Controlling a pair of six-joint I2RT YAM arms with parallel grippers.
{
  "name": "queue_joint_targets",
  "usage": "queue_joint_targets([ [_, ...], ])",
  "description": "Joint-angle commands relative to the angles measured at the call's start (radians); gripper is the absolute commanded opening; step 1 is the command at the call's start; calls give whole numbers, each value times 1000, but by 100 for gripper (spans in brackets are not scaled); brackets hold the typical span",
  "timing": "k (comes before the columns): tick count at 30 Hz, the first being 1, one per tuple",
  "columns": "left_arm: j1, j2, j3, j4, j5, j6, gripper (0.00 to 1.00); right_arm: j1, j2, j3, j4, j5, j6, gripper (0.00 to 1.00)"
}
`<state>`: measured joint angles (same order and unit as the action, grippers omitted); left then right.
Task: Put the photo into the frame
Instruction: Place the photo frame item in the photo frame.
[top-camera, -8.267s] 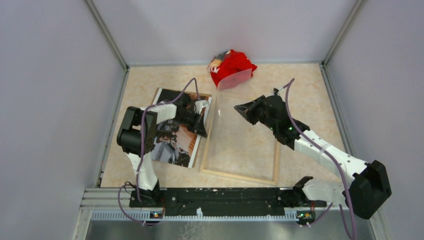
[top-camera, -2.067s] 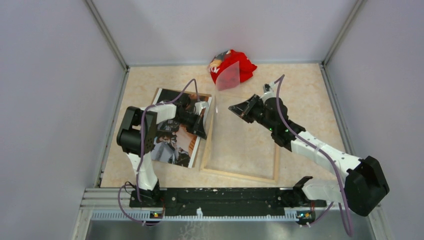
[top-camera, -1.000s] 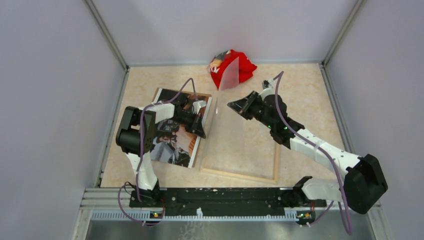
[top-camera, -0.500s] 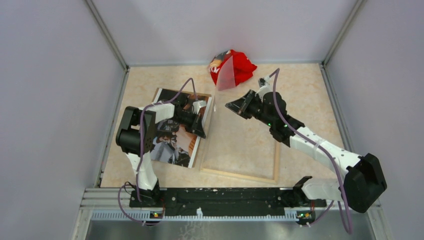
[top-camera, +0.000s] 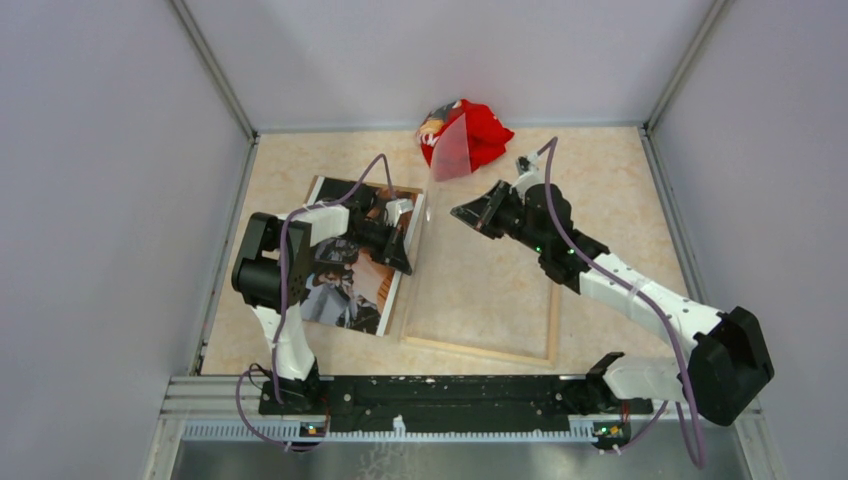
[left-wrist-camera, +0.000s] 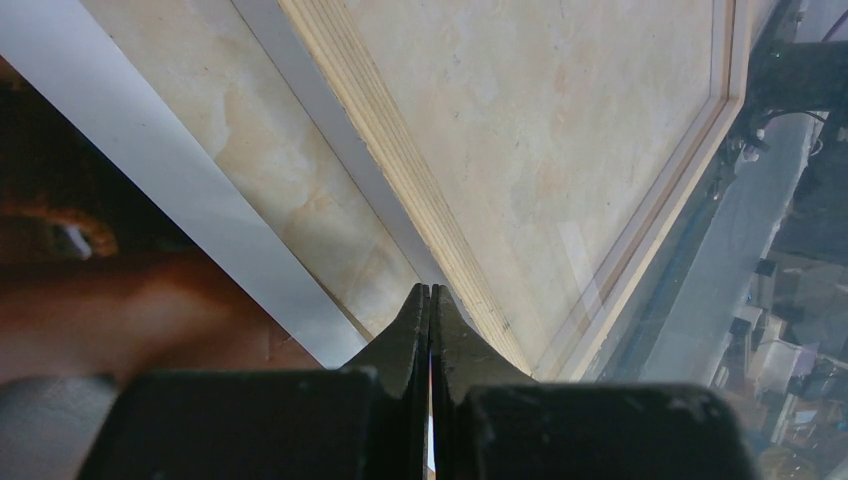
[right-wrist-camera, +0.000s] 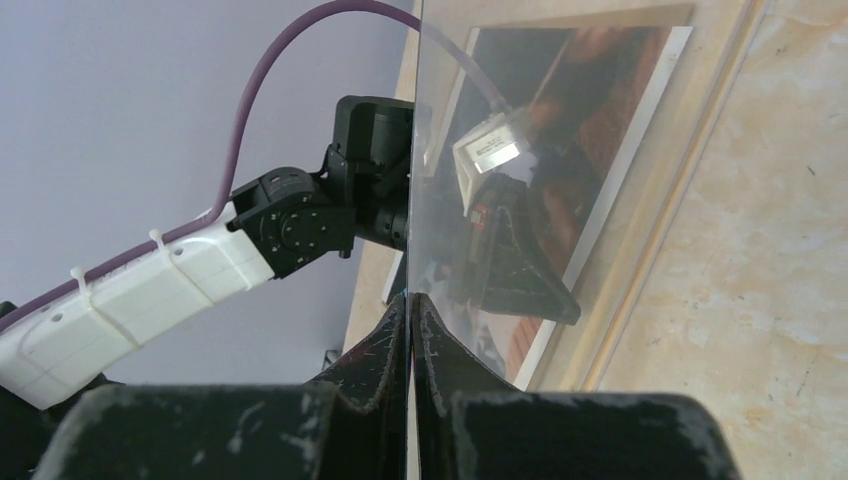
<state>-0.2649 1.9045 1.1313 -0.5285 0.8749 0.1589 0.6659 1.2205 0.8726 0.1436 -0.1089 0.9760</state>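
Observation:
The photo (top-camera: 345, 285) lies face up on the table, left of the frame (top-camera: 480, 350), whose pale wood rails lie flat. My right gripper (top-camera: 457, 213) is shut on the edge of the frame's clear pane (top-camera: 452, 150), which stands tilted up out of the frame, its far corner in front of a red bag. In the right wrist view the pane (right-wrist-camera: 520, 150) runs edge-on from my right gripper (right-wrist-camera: 410, 297). My left gripper (top-camera: 405, 262) is shut, its tips down at the frame's left rail (left-wrist-camera: 400, 150), beside the photo's white border (left-wrist-camera: 150, 180).
A crumpled red bag (top-camera: 485, 130) lies at the back of the table. Grey walls close in the left, right and far sides. The black rail with both arm bases (top-camera: 440, 392) runs along the near edge.
My right gripper has moved up and a little left, swinging the clear pane steeper, its far corner rising in front of the red bag. The left arm has barely moved.

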Motion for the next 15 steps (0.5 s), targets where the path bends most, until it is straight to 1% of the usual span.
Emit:
queue_joint_targets([
  [1, 0, -24, 25, -6, 27, 4, 0, 9, -37, 17, 0, 36, -27, 0],
  [9, 0, -22, 30, -11, 29, 7, 0, 0, -104, -11, -45, 80, -80, 0],
  [15, 0, -24, 34, -15, 29, 7, 0, -17, -144, -28, -62, 78, -114, 0],
])
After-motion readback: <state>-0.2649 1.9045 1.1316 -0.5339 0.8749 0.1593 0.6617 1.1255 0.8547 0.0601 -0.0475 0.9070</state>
